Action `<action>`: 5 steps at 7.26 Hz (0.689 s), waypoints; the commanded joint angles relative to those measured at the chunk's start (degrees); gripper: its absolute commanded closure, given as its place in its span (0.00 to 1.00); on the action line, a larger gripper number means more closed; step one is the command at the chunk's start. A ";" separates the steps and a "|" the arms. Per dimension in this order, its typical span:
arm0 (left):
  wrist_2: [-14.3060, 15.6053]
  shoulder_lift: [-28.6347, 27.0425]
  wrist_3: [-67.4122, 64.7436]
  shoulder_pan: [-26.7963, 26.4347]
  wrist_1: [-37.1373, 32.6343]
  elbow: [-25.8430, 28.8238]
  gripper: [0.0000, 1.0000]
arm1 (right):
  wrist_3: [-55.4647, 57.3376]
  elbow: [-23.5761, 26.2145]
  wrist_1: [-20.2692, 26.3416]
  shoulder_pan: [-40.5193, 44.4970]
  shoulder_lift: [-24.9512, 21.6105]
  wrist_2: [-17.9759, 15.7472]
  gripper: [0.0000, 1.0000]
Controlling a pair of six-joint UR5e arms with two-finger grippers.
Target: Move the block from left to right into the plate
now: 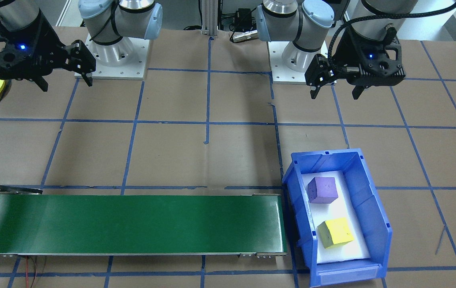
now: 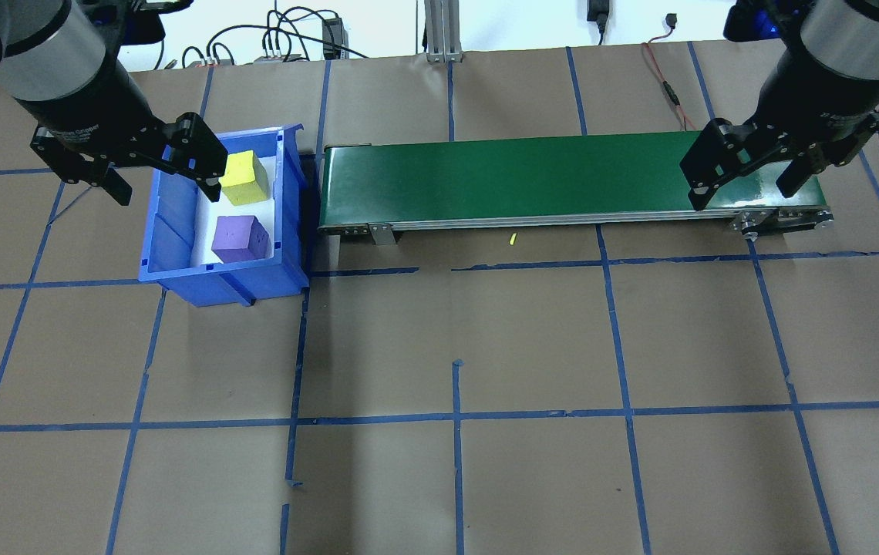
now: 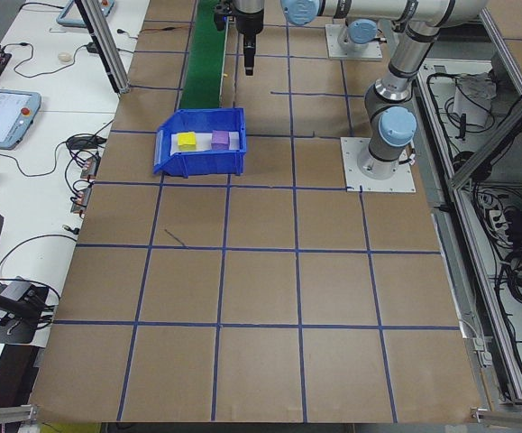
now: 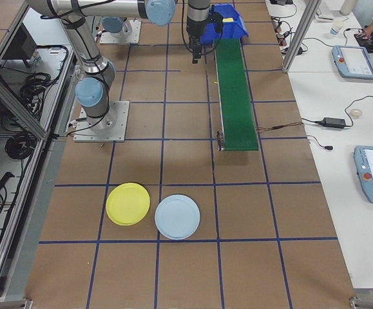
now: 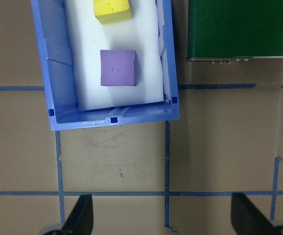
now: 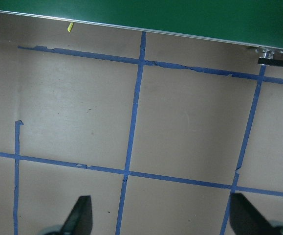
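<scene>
Yellow plate (image 4: 128, 203) sits bare beyond the belt's (image 1: 132, 224) far end from the bin (image 1: 372, 208), so you have nothing delivered yet. Both blocks, purple (image 1: 323, 190) and yellow (image 1: 335, 232), lie inside the bin, side by side and untouched. Your left gripper (image 2: 135, 168) hangs beside the bin with its jaws spread and empty; the right gripper (image 2: 748, 173) hovers over bare table beside the belt, likewise spread and empty. By my judgement, picking, conveying and placing all remain.

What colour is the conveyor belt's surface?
Dark green; the long flat conveyor belt shows best in the exterior front-facing view.
</scene>
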 commanded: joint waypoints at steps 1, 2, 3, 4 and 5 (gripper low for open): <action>0.05 0.13 0.01 -0.10 -0.65 -0.02 0.00 | 0.00 -0.10 0.00 -0.04 0.00 0.00 0.00; 0.05 0.13 0.01 -0.10 -0.74 -0.19 0.00 | 0.00 -0.10 0.00 -0.05 0.00 0.00 0.00; 0.22 -0.39 0.01 0.16 -0.74 0.07 0.00 | 0.00 -0.10 0.00 -0.05 0.00 0.00 0.00; 0.22 -0.92 0.09 1.56 -3.35 1.38 0.00 | 0.00 -0.10 0.00 -0.05 0.00 0.00 0.00; 0.74 -1.79 2.79 1.75 -2.94 1.65 0.00 | 0.00 -0.10 0.00 -0.05 0.00 0.00 0.00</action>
